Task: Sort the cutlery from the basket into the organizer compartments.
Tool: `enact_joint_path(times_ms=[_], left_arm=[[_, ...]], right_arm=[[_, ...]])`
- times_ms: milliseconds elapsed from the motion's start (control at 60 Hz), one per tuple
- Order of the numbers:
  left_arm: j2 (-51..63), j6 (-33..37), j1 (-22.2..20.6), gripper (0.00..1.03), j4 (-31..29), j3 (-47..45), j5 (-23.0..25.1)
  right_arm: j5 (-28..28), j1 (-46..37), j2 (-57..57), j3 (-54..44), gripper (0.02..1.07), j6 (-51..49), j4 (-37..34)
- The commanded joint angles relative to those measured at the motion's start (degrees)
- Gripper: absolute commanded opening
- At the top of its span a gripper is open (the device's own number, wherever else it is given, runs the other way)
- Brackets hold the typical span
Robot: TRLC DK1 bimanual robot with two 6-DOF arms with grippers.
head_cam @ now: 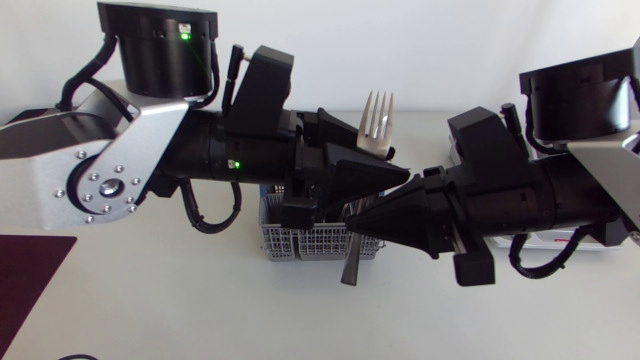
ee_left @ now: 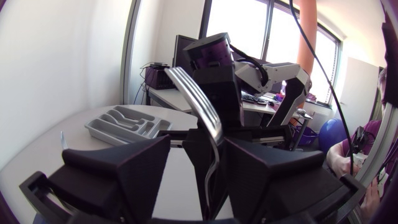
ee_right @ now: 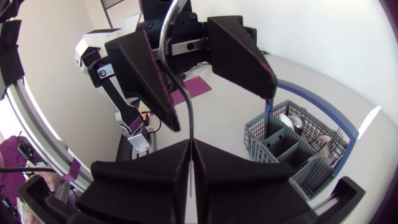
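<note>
A silver fork (head_cam: 377,118) stands upright above the grey cutlery basket (head_cam: 318,242), tines up and handle down. My right gripper (head_cam: 362,214) comes in from the right and is shut on the fork's handle; in the right wrist view the thin handle (ee_right: 188,124) is pinched between my own fingers (ee_right: 155,171). My left gripper (head_cam: 366,152) meets it from the left, its fingers (ee_right: 148,74) open on either side of the fork and not touching it. The grey organizer (ee_left: 127,123) lies on the table beyond the grippers in the left wrist view.
Several more pieces of cutlery stand in the compartments of the basket (ee_right: 298,146), which sits right under both grippers. A dark red mat (head_cam: 30,272) lies at the table's front left. Both arms crowd the middle of the table.
</note>
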Motion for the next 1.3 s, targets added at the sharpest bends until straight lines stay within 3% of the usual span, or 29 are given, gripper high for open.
enact_joint_path(times_ms=[0, 133, 333, 600, 717, 850, 983, 1283], left_arm=[[0.9, -1.2, 0.8, 0.84, -0.9, 2.0, -0.1], [0.9, -0.9, 1.7, 0.94, -2.0, 1.3, -0.1], [0.5, 1.9, 3.1, 0.94, -4.6, -0.1, -0.1], [0.3, 4.5, 8.3, 0.94, -8.5, -1.0, -0.5], [0.1, 5.7, 9.3, 0.94, -10.2, -1.2, -3.3], [0.2, 7.1, 9.9, 0.94, -11.6, -1.4, -8.7], [0.2, 9.1, 8.0, 0.94, -13.1, -1.3, -15.9], [0.8, 11.4, 3.2, 0.94, -13.3, -0.8, -28.9]], right_arm=[[-0.6, -0.1, -0.8, -0.8, 0.08, -0.7, -0.1], [-0.1, -1.5, -1.9, -1.0, 0.08, -0.7, -0.2], [-0.1, -3.8, -3.6, -0.3, 0.08, -0.7, -1.1], [0.5, -9.6, -5.1, -0.2, 0.08, -2.6, -3.7], [4.1, -14.5, -4.4, -0.8, 0.08, -4.5, -4.2], [12.7, -21.9, -1.9, -1.0, 0.08, -7.3, -3.4], [24.0, -27.7, 3.1, -0.1, 0.08, -8.6, 0.8], [38.4, -36.8, 21.3, 8.4, 0.08, -10.0, 9.1]])
